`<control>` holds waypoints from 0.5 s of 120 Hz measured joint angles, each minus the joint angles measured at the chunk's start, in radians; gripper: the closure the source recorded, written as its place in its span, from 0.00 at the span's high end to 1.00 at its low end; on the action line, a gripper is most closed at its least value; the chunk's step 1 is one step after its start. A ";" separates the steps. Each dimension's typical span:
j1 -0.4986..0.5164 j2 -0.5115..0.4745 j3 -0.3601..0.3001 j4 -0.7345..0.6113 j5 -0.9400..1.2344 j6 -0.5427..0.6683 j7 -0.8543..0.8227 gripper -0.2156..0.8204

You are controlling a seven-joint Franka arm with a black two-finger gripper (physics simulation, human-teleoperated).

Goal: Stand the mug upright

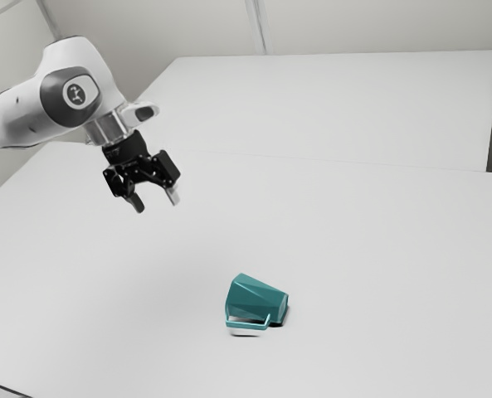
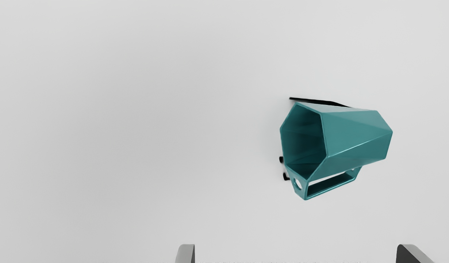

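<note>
Facing toward about 5 o'clock in the exterior view, the gripper (image 1: 157, 205) is positioned above the table (image 1: 378, 249). The white arm (image 1: 71, 91) enters that view from between 9 and 10 o'clock. The fingers (image 1: 135, 201) are in the released condition, one dark and one pale, set apart from each other. The teal mug (image 1: 258, 298) lies on its side on the table, well apart from the gripper, between 4 and 5 o'clock from it. The mug's wide end is directed toward 9 o'clock and its narrow base (image 1: 282, 308) toward 3 o'clock; the handle (image 1: 250, 326) is located at 6 o'clock. A pale wall (image 1: 362, 25) stands at 12 o'clock, beyond the table.

Referring to the wrist view, set the clock centre on the mug with 12 o'clock at its base. The open mouth (image 2: 304, 140) is then at 6 o'clock, with the hollow interior exposed, and the angular handle is at 3 o'clock. The gripper's fingertips (image 2: 186, 254) are spread wide and clear of the mug; the midpoint between them is between 3 and 4 o'clock. A thin black strip (image 2: 319, 101) borders the mug near 8 o'clock. Small black marks (image 2: 286, 176) are located near 5 o'clock, beside the mouth.
</note>
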 joint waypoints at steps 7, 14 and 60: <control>0.000 -0.011 0.018 -0.054 -0.032 0.025 0.030 0.79; 0.001 -0.020 0.030 -0.104 -0.068 0.052 0.058 0.79; -0.003 -0.036 0.025 -0.350 -0.387 0.305 0.259 0.79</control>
